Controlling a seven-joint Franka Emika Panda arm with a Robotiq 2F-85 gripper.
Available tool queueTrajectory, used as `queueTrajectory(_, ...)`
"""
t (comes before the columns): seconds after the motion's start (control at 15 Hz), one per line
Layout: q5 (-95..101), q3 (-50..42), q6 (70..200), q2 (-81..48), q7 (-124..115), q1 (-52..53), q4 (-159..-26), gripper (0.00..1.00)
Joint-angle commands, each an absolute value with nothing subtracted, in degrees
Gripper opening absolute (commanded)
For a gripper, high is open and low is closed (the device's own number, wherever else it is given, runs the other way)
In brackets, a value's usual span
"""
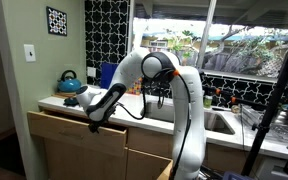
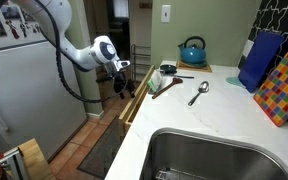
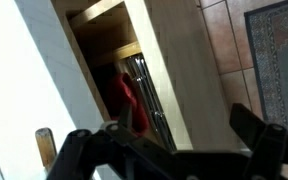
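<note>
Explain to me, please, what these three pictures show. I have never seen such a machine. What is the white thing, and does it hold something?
The white thing is a robot arm in a kitchen. At its end sits a tool with two fingers for grasping. Two pictures come from cameras standing in the room, at different places. The third comes from a camera on the arm's wrist and looks past the tool into an open drawer. On the counter lie a spoon and a dark utensil. A teal kettle stands behind them, and a sink is set into the counter. The tool is open and holds nothing. It hangs at the drawer, which contains a red item and metal utensils.
</note>
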State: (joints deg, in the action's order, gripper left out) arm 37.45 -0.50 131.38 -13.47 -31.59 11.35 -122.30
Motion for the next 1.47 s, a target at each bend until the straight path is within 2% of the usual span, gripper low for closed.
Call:
queueTrajectory(0.0, 37.71, -0.48, 131.39, -9.98, -40.77, 11.28, -123.83, 1.00)
queueTrajectory(0.6, 36.31, 2.35, 122.24, -5.51, -68.02, 11.30, -121.18, 1.00)
queueTrajectory(1.0, 34.95, 3.90, 121.78, -1.93, -83.62, 10.50, -121.31, 1.00)
queueTrajectory(1.4, 35.85, 4.78, 122.96, -1.10, -87.53, 9.61, -120.33, 1.00)
